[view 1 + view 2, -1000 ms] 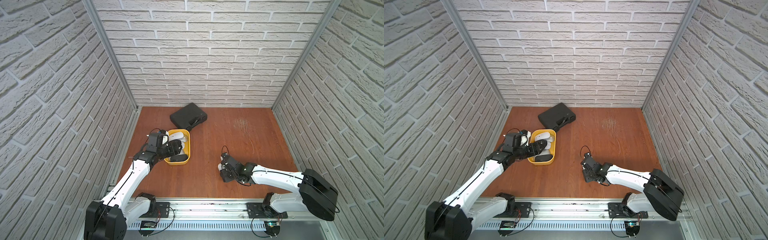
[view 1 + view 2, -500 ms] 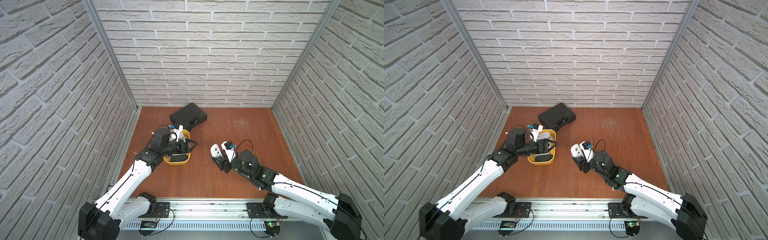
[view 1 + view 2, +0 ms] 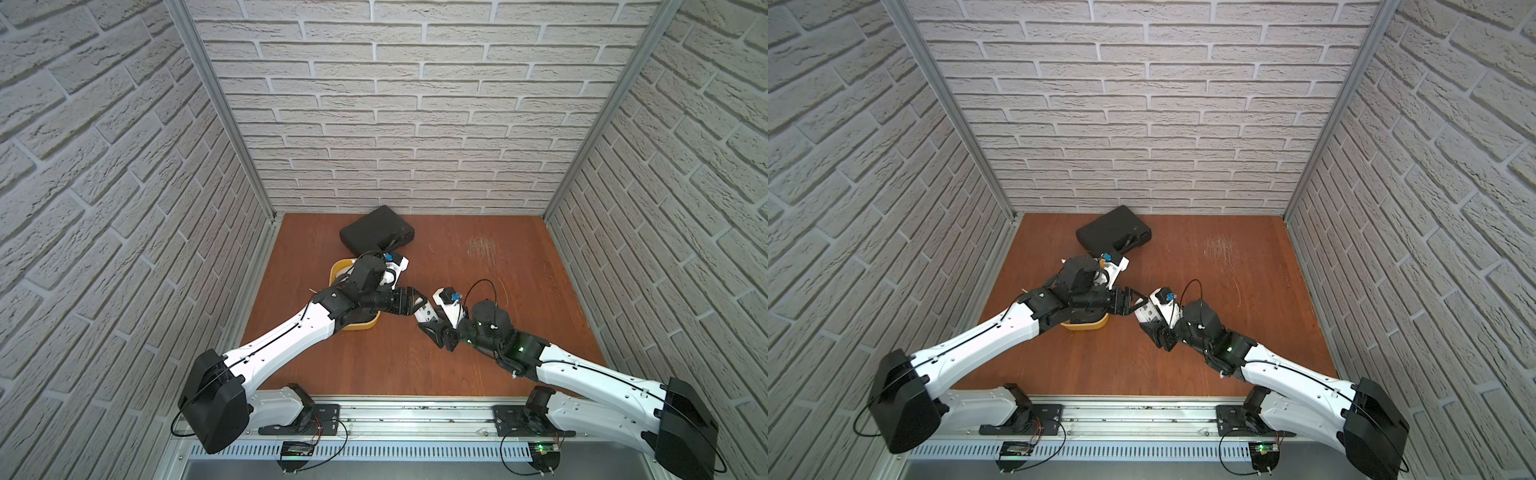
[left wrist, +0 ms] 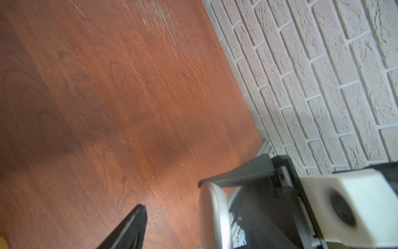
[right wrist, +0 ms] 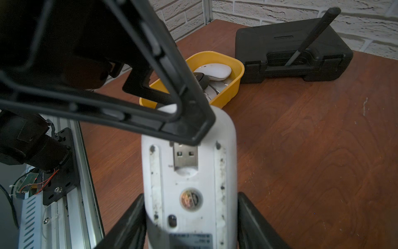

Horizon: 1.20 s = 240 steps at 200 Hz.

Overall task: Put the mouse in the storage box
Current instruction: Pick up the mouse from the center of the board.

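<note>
White and scuffed on its underside, the mouse [image 5: 189,172] hangs in the air above the wooden counter [image 3: 395,365], near the middle of both top views and a little below centre. The storage box [image 3: 360,327] is close by on its left in the frame. The right hand [image 5: 190,200] is clamped on the mouse's rear end, one finger on each long side. This turns the belly, with its silver USB plug [image 5: 185,158], toward the right wrist camera.

The left hand [image 3: 419,304] extends from the left of the frame and meets the mouse's free end with its jaws spread. In the left wrist view one finger [image 4: 237,175] lies right against the mouse's rim. The other finger [image 4: 135,224] stands clear of it, with bare wood showing in the gap.

Yellow and low-walled, the storage box rests on the counter, mostly hidden under the left arm in the top views. The right wrist view shows a white mouse [image 5: 215,70] and a dark one [image 5: 201,78] lying in it. A black case [image 3: 376,235] with a handle lies just above the box in the frame, near the brick back wall.
</note>
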{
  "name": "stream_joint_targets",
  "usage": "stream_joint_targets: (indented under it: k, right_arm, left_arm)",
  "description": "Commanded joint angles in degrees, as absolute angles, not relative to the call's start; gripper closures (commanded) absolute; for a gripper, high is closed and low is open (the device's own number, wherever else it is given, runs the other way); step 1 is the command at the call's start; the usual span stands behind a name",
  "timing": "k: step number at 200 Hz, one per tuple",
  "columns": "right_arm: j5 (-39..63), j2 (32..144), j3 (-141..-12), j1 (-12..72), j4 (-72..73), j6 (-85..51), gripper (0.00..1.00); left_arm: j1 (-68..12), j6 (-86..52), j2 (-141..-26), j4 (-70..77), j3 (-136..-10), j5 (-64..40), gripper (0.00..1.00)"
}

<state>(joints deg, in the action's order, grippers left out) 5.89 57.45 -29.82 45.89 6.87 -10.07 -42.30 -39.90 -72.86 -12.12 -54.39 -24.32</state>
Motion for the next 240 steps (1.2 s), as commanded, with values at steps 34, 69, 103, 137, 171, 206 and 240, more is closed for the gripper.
stream_joint_targets:
  k: [34,69,103,137,171,206,240]
  right_arm:
    - [6.5,57.7,-31.5,45.7,9.8,-9.1,0.59]
    - [6.5,57.7,-31.6,45.7,9.4,-8.9,0.59]
    - [6.6,57.7,-31.6,45.6,9.4,-9.0,0.59]
    - [6.4,57.8,-31.6,45.6,9.4,-9.0,0.59]
    - [5.7,58.0,-31.6,45.6,9.3,-9.3,0.49]
    - [1.2,58.1,-30.5,45.6,9.8,-9.6,0.08]
    - [-0.5,57.9,-30.2,44.8,9.7,-10.4,0.04]
  left_arm:
    - [-46.1,-40.5,-76.7,-9.5,-57.5,-23.7,0.47]
    - [-47.1,-40.9,-77.3,-10.2,-57.7,-23.5,0.57]
    - [-47.5,-41.3,-77.4,-10.2,-57.6,-24.1,0.65]
    - [-47.8,-42.0,-78.0,-9.1,-57.6,-24.9,0.85]
    - [-47.8,-41.9,-77.8,-9.8,-58.0,-23.6,0.95]
    - [-45.4,-41.3,-77.3,-14.0,-58.9,-20.2,1.0]
    - [-39.6,-38.7,-75.2,-21.2,-60.4,-16.9,1.0]
